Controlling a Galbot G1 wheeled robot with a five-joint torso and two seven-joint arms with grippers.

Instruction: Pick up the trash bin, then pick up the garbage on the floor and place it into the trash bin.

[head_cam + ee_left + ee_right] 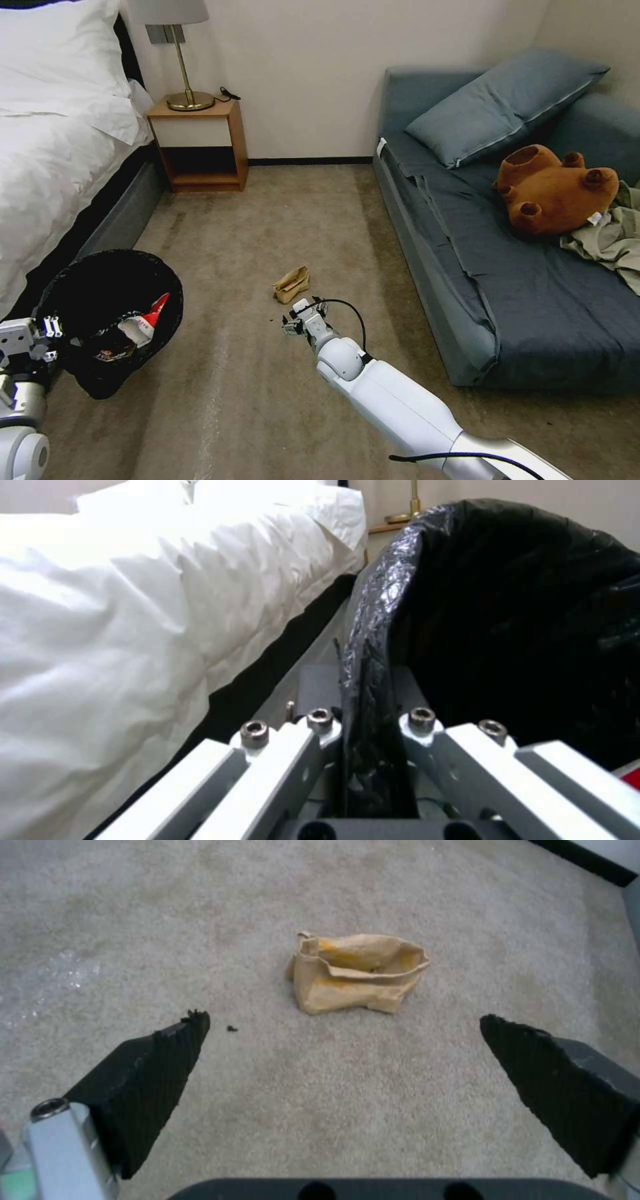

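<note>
The trash bin (110, 300), lined with a crinkly black bag, hangs tilted above the carpet at the left, beside the bed. My left gripper (41, 331) is shut on the bin's rim (373, 645), with the black plastic pinched between its fingers. Inside the bin lie a red-and-white wrapper (148, 319) and a dark wrapper (110, 353). A crumpled brown paper bag (291, 283) lies on the carpet in the middle of the floor. My right gripper (303, 318) hovers low just short of the paper bag (357, 972), open, with its black pads (153, 1075) spread wide and nothing between them.
A white bed (53, 147) runs along the left. A wooden nightstand (200, 143) with a lamp (180, 53) stands at the back wall. On the right a blue sofa (480, 267) carries a pillow, a brown plush bear (553, 190) and an olive cloth (610, 240).
</note>
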